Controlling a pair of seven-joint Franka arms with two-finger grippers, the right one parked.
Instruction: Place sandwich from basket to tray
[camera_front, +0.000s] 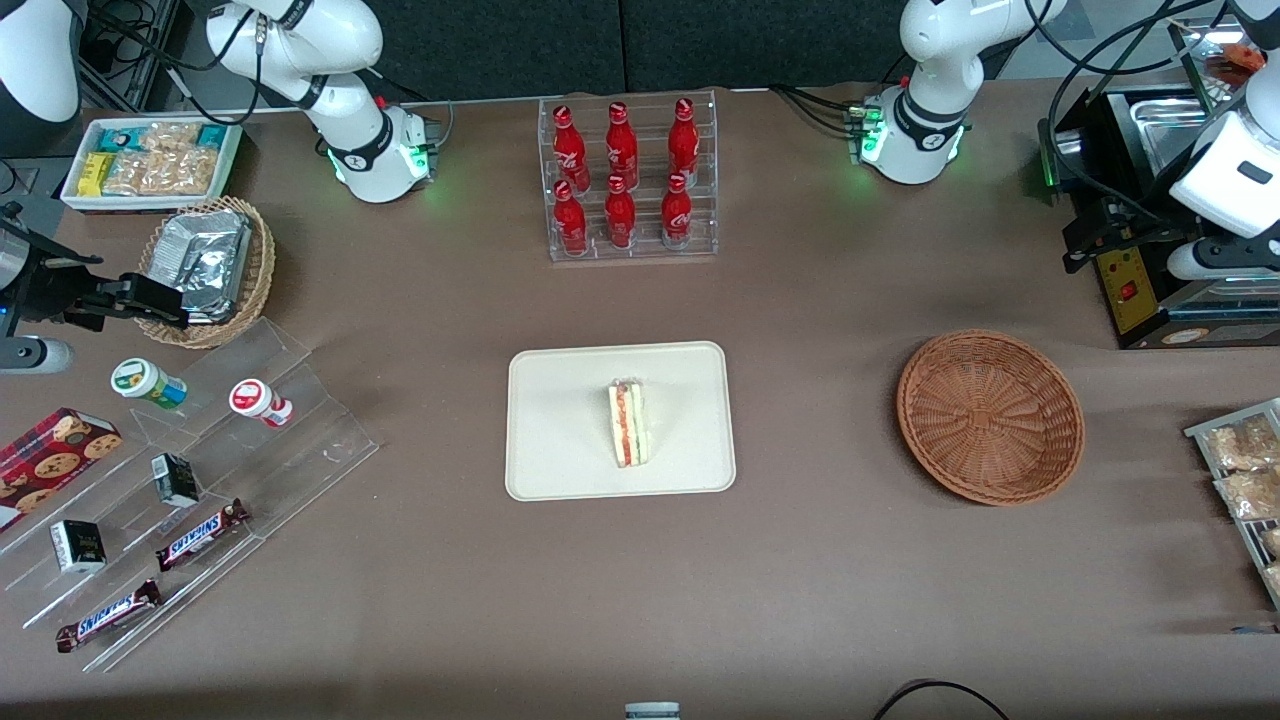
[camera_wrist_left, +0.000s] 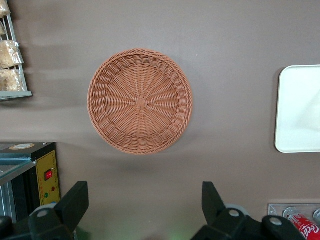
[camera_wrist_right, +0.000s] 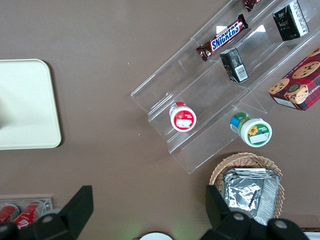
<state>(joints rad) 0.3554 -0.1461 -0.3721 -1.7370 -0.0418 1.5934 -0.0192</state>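
Note:
The sandwich (camera_front: 628, 422) rests on the cream-white tray (camera_front: 560, 400) in the middle of the table, filling edge up. The reddish-brown wicker basket (camera_front: 990, 415) stands beside the tray toward the working arm's end, with nothing in it. In the left wrist view the basket (camera_wrist_left: 140, 101) shows its bare woven floor, and one rounded end of the tray (camera_wrist_left: 300, 110) shows with no sandwich in sight. My left gripper (camera_front: 1078, 250) hangs raised, farther from the front camera than the basket. Seen from the wrist, the gripper (camera_wrist_left: 144, 192) is open and holds nothing.
A black appliance (camera_front: 1150, 270) stands close beside the gripper. A rack of snack packets (camera_front: 1240, 470) lies at the working arm's end. A clear rack of red bottles (camera_front: 628, 180) stands farther back than the tray. An acrylic stand (camera_front: 200, 480) and a foil-packet basket (camera_front: 205, 265) lie toward the parked arm's end.

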